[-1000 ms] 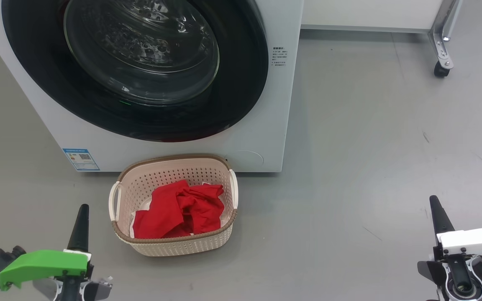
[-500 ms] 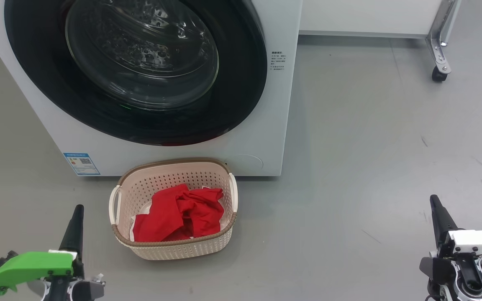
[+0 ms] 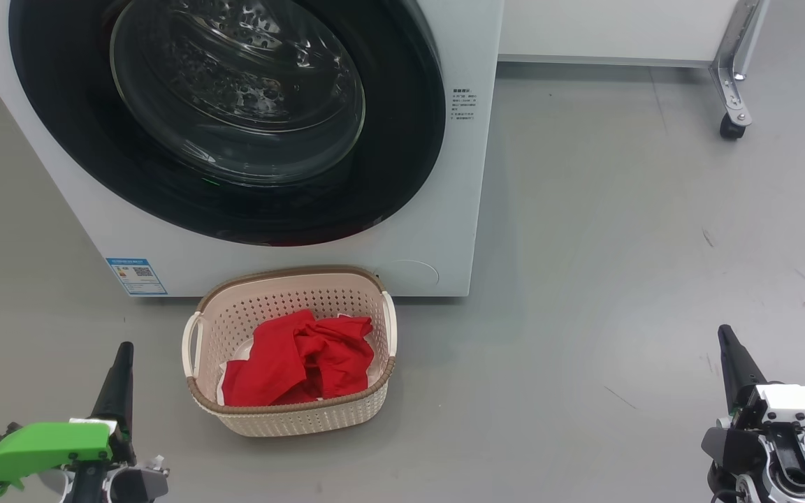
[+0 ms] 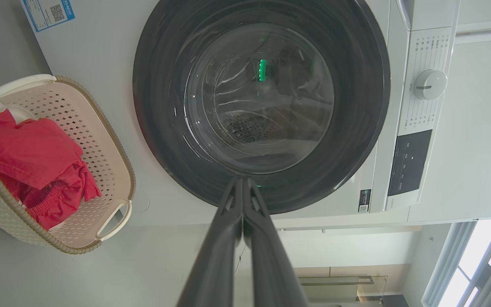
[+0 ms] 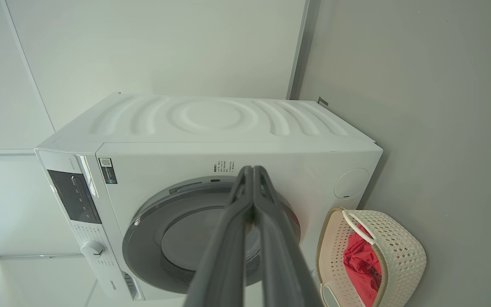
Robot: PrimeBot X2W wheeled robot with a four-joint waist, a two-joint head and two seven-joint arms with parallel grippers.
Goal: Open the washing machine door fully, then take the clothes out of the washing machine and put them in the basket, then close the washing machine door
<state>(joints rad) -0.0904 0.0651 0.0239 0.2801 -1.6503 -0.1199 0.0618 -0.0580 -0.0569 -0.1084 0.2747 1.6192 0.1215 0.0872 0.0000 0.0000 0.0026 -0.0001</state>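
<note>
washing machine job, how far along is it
Looks finished. Done: the washing machine door sits shut, and the clothes lie in the basket. In hand: nothing; the left gripper and right gripper have fingers shut and empty. Left: nothing visible; no red shows through the glass.

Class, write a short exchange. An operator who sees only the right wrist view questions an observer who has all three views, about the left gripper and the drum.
Operator: Is the left gripper open?
Observer: No. The left gripper is shut, fingers pressed together, with nothing between them.
Operator: Are any clothes in the drum?
Observer: Through the door I see the dimpled drum and no red fabric.
</note>
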